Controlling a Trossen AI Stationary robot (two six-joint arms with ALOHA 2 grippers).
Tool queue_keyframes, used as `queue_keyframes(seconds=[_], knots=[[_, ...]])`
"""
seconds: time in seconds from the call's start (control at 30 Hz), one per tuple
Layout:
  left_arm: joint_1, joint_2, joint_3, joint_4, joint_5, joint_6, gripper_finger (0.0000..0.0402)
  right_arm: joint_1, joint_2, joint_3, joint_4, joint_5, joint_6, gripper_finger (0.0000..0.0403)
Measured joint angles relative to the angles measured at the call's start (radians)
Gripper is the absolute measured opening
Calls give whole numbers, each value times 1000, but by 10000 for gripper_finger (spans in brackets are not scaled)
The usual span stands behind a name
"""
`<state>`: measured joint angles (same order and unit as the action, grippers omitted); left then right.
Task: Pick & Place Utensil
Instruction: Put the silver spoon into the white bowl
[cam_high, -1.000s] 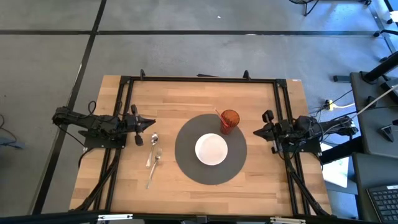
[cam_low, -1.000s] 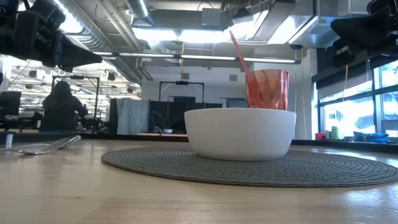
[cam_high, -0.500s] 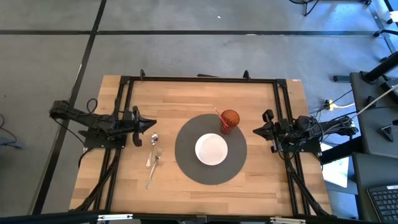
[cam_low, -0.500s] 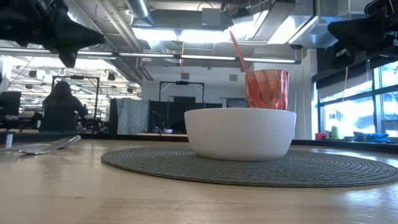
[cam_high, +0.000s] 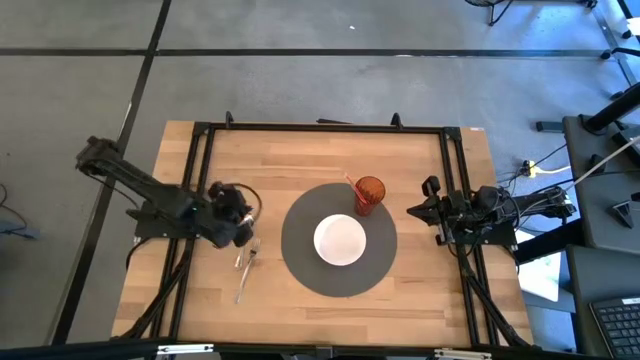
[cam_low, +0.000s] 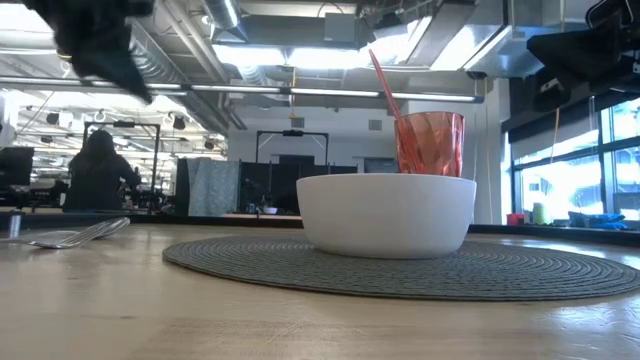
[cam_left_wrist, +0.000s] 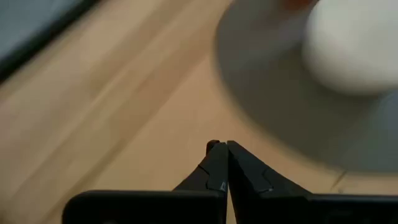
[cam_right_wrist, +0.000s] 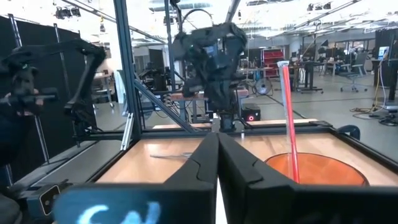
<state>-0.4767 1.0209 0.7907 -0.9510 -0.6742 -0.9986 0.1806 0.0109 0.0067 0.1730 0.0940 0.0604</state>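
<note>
Overhead, the left gripper (cam_high: 240, 228) hangs above the left part of the desk (cam_high: 300, 155), just left of the round grey placemat (cam_high: 297, 260), with its fingers (cam_left_wrist: 219, 163) pressed together and nothing between them. The utensils, a fork (cam_high: 246, 275) and apparently a spoon beside it, lie flat on the bare wood directly beneath and just nearward of that gripper; their upper ends are hidden under the wrist, so only the handles and part of the heads show. Their long axes run roughly near to far, slightly slanted, with the heads at the far end, close below the fingertips. From table height the utensils (cam_low: 75, 236) lie at the far left, and the left arm hangs well above them. The white bowl (cam_high: 340, 240) sits at the centre of the placemat, and the red cup (cam_high: 369, 195) with a straw stands on the mat's far edge. The right gripper (cam_high: 413, 212) waits at the right side, fingers (cam_right_wrist: 205, 163) also pressed together, well apart from the utensils. The left arm is plainly the nearer one; judged from this pose, a grasp calls for spreading the fingers and descending with them set across the handle.
</note>
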Motion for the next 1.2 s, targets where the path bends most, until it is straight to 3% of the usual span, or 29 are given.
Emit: queue_keyframes(seconds=[0.13,0.37,0.63,0.8,1.03,1.2], knots=[[0,188,58,-200,139,-196,1,0,0,0,0,0,14,19],[-20,360,48,-202,277,-289,3,0,0,0,1,19,-46,23],[-55,368,48,-186,209,-352,13,0,0,0,-37,15,-31,23],[-54,368,48,-147,318,-262,26,0,0,0,-37,18,-34,23],[-61,368,48,7,339,-349,22,0,0,0,-36,18,4,23],[-41,376,48,65,337,-330,51,0,0,0,-36,18,7,23]])
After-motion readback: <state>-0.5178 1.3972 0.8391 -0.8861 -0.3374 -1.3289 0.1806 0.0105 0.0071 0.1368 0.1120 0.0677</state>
